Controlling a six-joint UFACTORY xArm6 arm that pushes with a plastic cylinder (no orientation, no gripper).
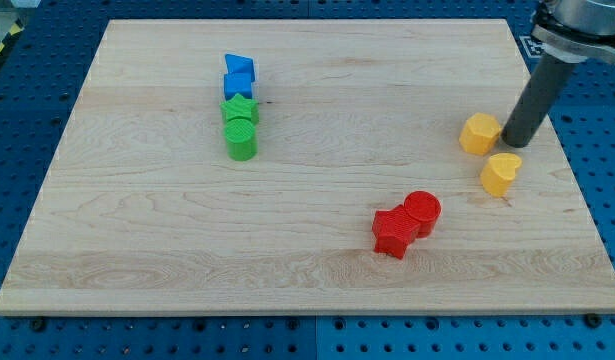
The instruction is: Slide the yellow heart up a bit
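Observation:
The yellow heart (500, 172) lies near the right edge of the wooden board (187, 230). A second yellow block, roughly hexagonal (479, 133), sits just up and left of it. My tip (512, 145) is on the board between the two yellow blocks, right of the hexagonal one and just above the heart, close to both. The dark rod rises from it toward the view's top right.
A red cylinder (422, 209) touches a red block (393, 232) at lower middle right. At upper left of centre stands a column: two blue blocks (239, 76), a green star-like block (239, 109) and a green cylinder (241, 142).

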